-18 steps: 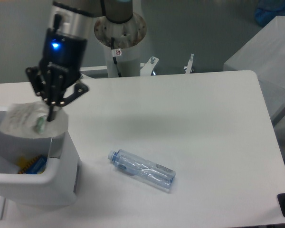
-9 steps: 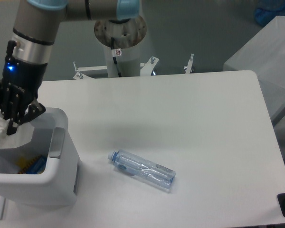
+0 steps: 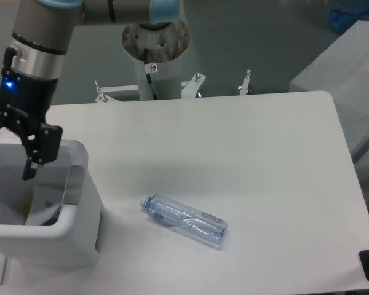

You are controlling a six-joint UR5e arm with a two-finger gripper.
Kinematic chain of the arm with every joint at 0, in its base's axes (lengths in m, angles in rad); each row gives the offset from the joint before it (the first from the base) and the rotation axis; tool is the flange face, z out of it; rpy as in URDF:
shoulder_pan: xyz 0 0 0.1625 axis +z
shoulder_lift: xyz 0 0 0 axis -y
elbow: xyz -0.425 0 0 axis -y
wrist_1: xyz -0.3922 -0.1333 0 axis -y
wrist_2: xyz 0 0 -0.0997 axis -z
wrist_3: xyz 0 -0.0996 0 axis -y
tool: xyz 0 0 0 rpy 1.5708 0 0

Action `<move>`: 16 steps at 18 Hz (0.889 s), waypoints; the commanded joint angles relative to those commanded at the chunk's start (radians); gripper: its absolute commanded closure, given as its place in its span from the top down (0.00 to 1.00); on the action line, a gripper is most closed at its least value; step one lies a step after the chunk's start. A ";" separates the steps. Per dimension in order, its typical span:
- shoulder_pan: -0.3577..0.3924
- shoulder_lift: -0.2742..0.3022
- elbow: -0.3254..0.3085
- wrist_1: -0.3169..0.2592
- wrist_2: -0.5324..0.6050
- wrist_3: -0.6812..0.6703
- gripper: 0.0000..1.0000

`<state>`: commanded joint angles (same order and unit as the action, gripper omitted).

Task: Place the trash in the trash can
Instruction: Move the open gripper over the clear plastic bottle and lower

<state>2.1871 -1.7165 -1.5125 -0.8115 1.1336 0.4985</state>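
Gripper [image 3: 9, 150]: we find it hanging over the mouth of the trash can [image 3: 80, 212], at the nine o'clock edge of the view. Its jaws stand spread apart with nothing between them; the left side is cut off by the frame.

Change noted: half a second ago we saw the crumpled white wrapper pinched in the jaws above the bin; now the jaws are wide and the wrapper is gone from them. We judge it was let fall into the can, so the first of the two items is likely done.

Bottle [image 3: 184, 220]: clear, blue-tinted, crushed, lying on its side on the surface [image 3: 246, 160] toward six o'clock from the centre, cap end pointing to nine o'clock. It lies well apart from the can and has not shifted across the three views.

Remaining work: we judge the bottle is next to be fetched and dropped.

Hidden or unclear: we cannot clearly make out the wrapper inside the can; its interior is dim, with a pale grey-white piece beside a yellowish trace near the inner wall. The can's left part runs out of frame.
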 joint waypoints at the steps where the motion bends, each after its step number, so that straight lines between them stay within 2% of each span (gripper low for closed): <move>1: 0.041 0.000 -0.003 0.000 0.006 0.006 0.94; 3: 0.132 0.000 -0.003 0.002 0.000 0.006 0.94; 6: 0.196 -0.015 -0.003 0.003 0.005 0.023 1.00; 9: 0.223 -0.044 -0.011 0.008 0.015 0.029 1.00; 12: 0.232 -0.075 -0.023 0.009 0.092 0.044 1.00; 14: 0.233 -0.104 -0.026 0.008 0.120 0.168 1.00; 16: 0.237 -0.110 -0.055 0.008 0.138 0.340 1.00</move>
<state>2.4237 -1.8270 -1.5676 -0.8038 1.2716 0.8382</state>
